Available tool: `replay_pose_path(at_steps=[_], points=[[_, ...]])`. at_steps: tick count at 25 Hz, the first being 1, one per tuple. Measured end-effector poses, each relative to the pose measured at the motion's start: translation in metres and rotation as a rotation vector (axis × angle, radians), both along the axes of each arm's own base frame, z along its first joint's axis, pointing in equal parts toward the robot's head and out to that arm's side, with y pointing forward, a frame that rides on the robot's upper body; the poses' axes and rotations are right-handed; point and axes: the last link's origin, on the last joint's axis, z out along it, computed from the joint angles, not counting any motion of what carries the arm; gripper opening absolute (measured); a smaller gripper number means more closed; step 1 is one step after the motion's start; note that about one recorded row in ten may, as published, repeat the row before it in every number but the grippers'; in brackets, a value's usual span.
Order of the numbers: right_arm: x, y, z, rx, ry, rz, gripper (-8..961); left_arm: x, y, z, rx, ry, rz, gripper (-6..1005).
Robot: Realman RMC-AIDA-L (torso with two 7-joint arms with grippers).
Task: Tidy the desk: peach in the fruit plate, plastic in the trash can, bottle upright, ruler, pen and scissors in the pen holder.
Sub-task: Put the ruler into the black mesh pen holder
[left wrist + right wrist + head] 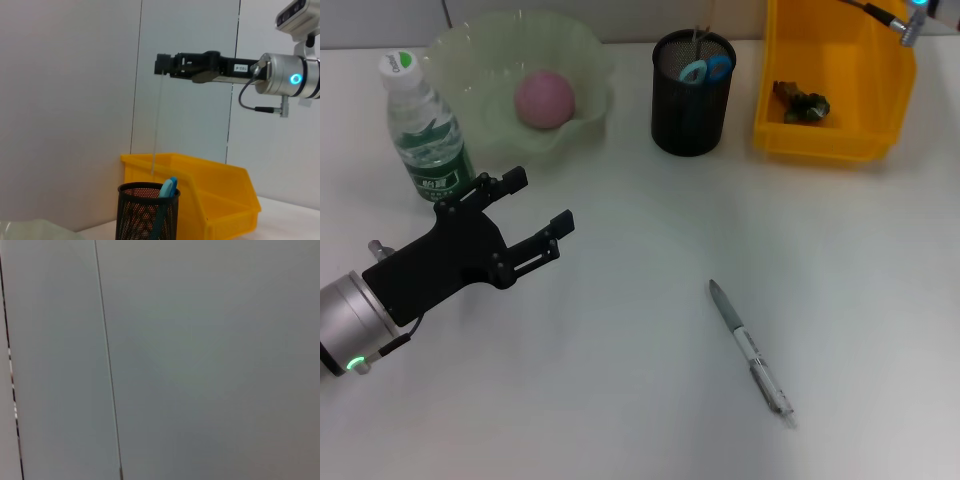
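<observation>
Right pincer (161,65) clamped on the clear ruler (156,127), dangling it above the pen holder (148,212) for a vertical drop-in; left pincer (532,210) apart, empty, parked.

Black left gripper (538,205) on silver, green-lit wrist (348,320)

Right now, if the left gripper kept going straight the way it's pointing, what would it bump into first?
Probably the black pen holder. The left gripper, open and empty, points across the bare table toward it, and its wrist camera looks at the holder and the yellow bin behind. Its height above the table is unclear, so it might pass over.
</observation>
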Motion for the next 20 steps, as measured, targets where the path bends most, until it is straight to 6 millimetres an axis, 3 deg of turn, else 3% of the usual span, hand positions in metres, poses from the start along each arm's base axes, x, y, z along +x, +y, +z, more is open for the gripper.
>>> replay_pose_path(at_steps=[20], points=[[0.004,0.004,-0.030,-0.032,-0.086,-0.051,399,-0.001,0.003,-0.001,-0.001,0.005,0.015,804]])
